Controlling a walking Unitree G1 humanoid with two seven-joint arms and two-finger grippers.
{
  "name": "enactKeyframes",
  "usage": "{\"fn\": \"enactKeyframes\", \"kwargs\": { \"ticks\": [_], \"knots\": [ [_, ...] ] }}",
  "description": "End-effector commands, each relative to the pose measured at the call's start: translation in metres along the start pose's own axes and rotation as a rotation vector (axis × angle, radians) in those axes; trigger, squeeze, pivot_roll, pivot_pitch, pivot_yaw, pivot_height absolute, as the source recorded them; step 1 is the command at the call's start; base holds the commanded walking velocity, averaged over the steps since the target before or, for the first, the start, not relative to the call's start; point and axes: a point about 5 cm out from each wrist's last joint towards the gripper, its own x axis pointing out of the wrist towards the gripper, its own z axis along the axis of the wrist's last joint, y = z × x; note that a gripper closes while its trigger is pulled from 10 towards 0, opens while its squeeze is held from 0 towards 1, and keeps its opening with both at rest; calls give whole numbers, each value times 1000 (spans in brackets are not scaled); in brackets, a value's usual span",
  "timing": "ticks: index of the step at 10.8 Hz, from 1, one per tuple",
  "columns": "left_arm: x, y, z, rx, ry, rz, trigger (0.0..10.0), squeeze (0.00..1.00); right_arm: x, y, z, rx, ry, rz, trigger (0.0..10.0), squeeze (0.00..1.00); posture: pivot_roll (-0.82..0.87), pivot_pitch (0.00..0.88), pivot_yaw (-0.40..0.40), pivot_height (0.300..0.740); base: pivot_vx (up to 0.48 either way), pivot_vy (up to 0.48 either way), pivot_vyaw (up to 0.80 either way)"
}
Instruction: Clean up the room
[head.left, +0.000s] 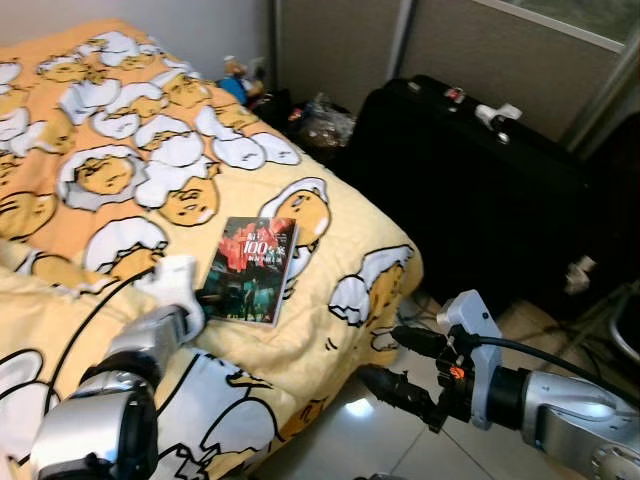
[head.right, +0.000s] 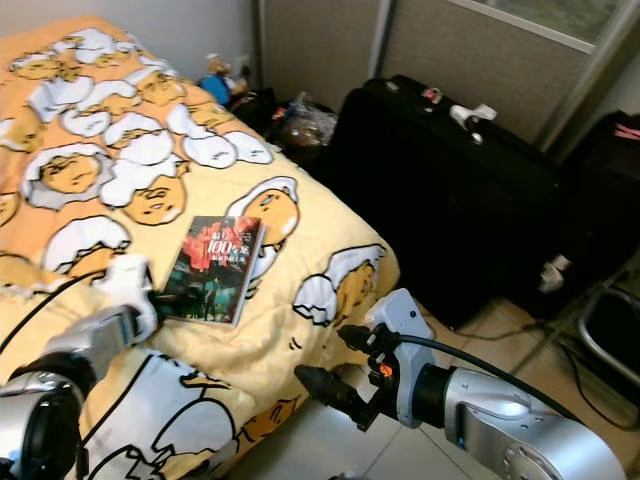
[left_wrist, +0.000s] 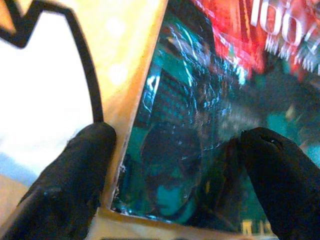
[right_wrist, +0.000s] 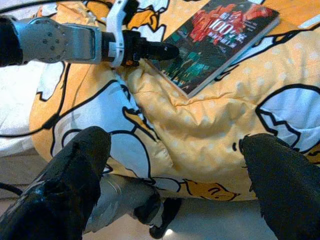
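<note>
the book (head.left: 253, 269) lies flat on the bed (head.left: 330, 350), face up, near the foot-end corner of the yellow quilt. its long axis runs away from me toward the head of the bed, tilted slightly, with the short near edge pointing back at my left arm. my left gripper (head.left: 208, 297) is right at that near corner; through my left wrist camera i see my two black fingers (left_wrist: 75, 175) spread apart, one on the quilt just beside the cover's edge and the other over the glossy cover itself, so the corner sits between them but is not pinched yet. i judge the left arm is clearly the nearer one, and the coming move turns on sliding a finger under that thin edge.

my right gripper (head.left: 400, 365) hangs off the side of the bed above the floor, fingers wide apart, holding nothing, well apart from the book.

i cannot tell whether my left fingers touch the cover. beyond stands a black suitcase (head.left: 470, 180); the clutter in the far corner is too small to name.
</note>
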Motion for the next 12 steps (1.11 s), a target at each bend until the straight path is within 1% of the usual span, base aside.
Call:
{"fn": "enactKeyframes", "kwargs": {
  "ticks": [1,2,3,4,5,6,7,8,9,10,11,12],
  "knots": [
    [-1,0,0,-68,-16,-31,10000,0,0,-2,1,-5,-13,-18,10000,0,-228,40,-7,740,0,0,0],
    [-2,-3,6,-86,-47,-119,10000,0,1,-2,0,-2,-16,-20,10000,0,-220,36,0,740,0,0,0],
    [-6,0,4,-2,-37,-179,10000,0,3,-2,-1,4,-25,-25,10000,0,-206,29,9,740,0,0,0],
    [-10,12,-6,-15,17,-124,10000,0,4,-3,-2,9,-31,-27,10000,0,-191,24,17,740,0,0,0],
    [-13,16,-11,-50,32,-104,10000,0,5,-3,-3,11,-32,-27,10000,0,-186,22,23,740,0,0,0],
    [-15,17,-15,-70,30,-95,10000,0,6,-3,-3,14,-40,-30,10000,0,-184,22,31,740,0,0,0],
    [-19,15,-14,-123,-15,-131,10000,0,7,-3,-2,15,-49,-32,10000,0,-182,21,35,740,0,0,0],
    [-22,15,-14,-184,-31,-154,10000,973,7,-3,-2,15,-51,-31,10000,0,-178,20,37,740,0,0,0],
    [-25,10,-18,-345,3,-225,10000,1000,8,-3,-3,17,-53,-30,10000,0,-175,21,39,740,0,0,0],
    [-28,5,-25,-412,58,-269,10000,1000,8,-3,-3,19,-54,-30,10000,0,-174,20,48,740,0,0,0],
    [-31,0,-36,-437,116,-269,10000,1000,8,-3,-3,20,-58,-31,10000,0,-174,20,50,740,0,0,0],
    [-32,-2,-46,-429,141,-227,10000,1000,7,-3,-4,22,-59,-32,10000,0,-175,23,51,740,0,0,0]
  ]
}}
